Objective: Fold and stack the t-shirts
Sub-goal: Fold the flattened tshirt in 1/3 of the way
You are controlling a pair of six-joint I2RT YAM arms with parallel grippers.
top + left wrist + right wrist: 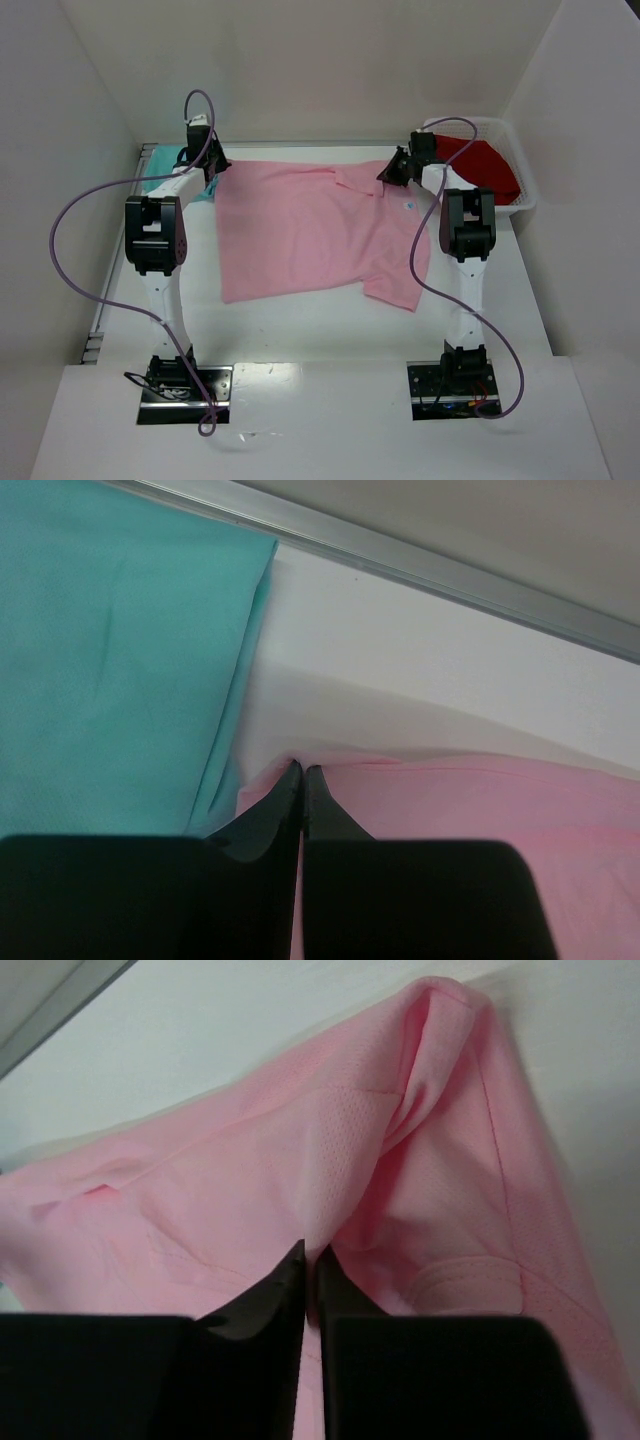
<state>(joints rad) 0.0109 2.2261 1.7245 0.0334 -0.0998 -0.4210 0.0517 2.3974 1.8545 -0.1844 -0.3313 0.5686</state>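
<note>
At the far left corner of the counter [300,330] your teal t-shirt [163,158] lies flat, its edge just beside the pink one. Your left claw [303,770] is clenched, its tips pressed together on the far left corner of the pink t-shirt [310,230], raised a little above the counter. That pink t-shirt is spread across the middle of the counter, with its collar toward the far right and one short sleeve pointing to the near right. Your right claw [310,1255] is at the shirt's far right end near the collar, pinching a raised fold of the pink cloth between nearly closed tips. At the far right corner, the red t-shirt [485,165] sits bunched in a white basket [527,205].
</note>
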